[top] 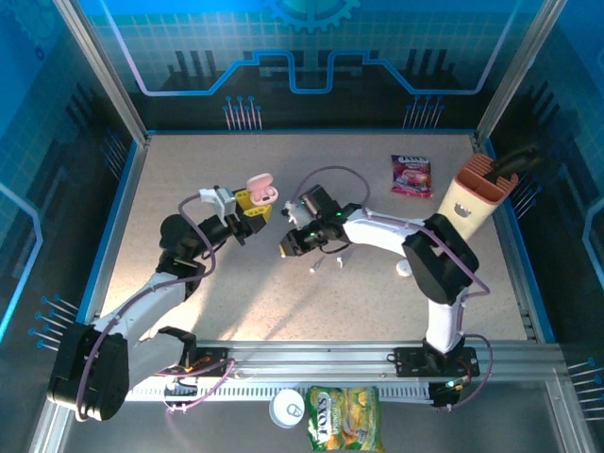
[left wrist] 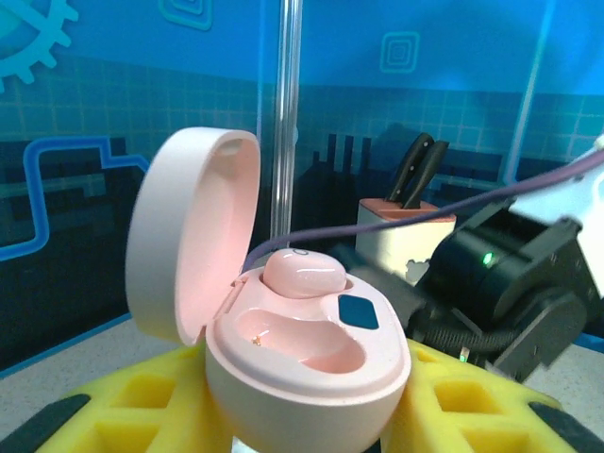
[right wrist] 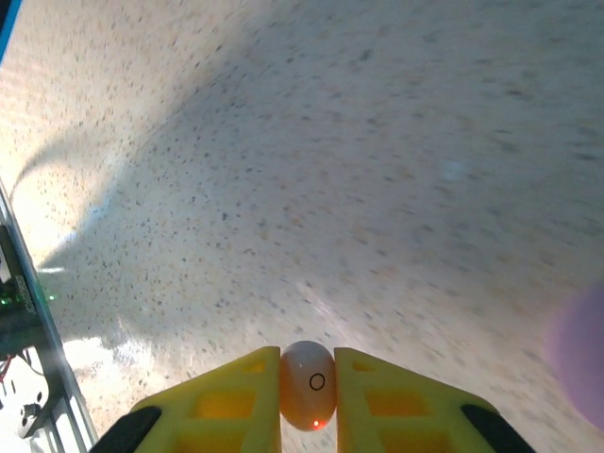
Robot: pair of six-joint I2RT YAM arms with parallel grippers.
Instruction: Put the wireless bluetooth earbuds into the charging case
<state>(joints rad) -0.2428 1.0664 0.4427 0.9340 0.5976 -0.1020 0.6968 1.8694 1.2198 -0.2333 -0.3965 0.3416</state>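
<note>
Left of centre in the top view, the left gripper (top: 253,208) clasps the base of the open pink case (top: 260,191), its lid tipped back. In the left wrist view one earbud (left wrist: 304,274) sits in the far slot and the near slot is bare. Just right of the case in the top view, the right gripper (top: 284,245) is nearly closed. At the bottom of its wrist view it pinches a second earbud (right wrist: 308,389) above the speckled worktop (right wrist: 377,189).
</note>
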